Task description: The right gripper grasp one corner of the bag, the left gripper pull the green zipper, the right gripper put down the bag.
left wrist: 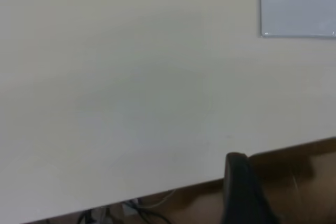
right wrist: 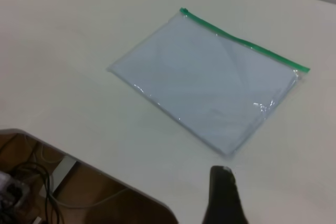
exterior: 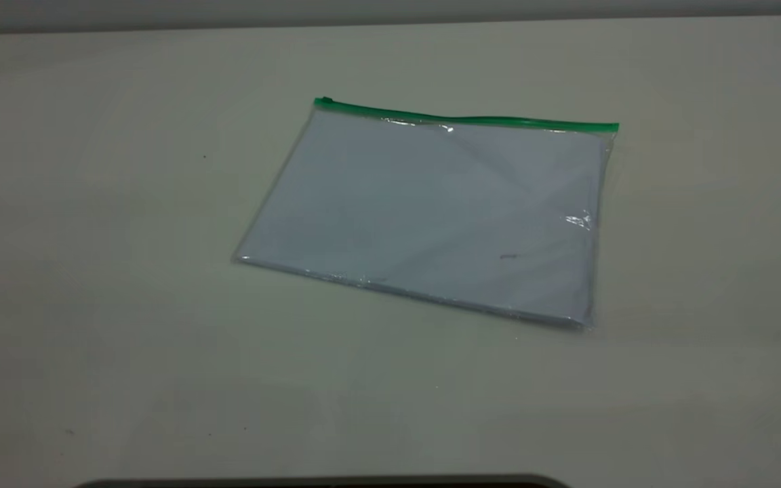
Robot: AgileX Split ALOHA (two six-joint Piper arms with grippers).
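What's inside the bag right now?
The clear bag holds white paper sheets, lying flat and filling most of it. Only the top sheet shows; how many lie beneath, or anything tucked between them, is covered. The green zipper runs along its far edge.

The bag [exterior: 431, 210] is clear, glossy plastic that wrinkles and catches bright glints near its edges, with smooth white paper sheets [exterior: 390, 203] showing through. The green zipper [exterior: 472, 120] looks like smooth, slightly shiny plastic. The tabletop [exterior: 92, 271] is a matt, even, off-white surface with few faint specks
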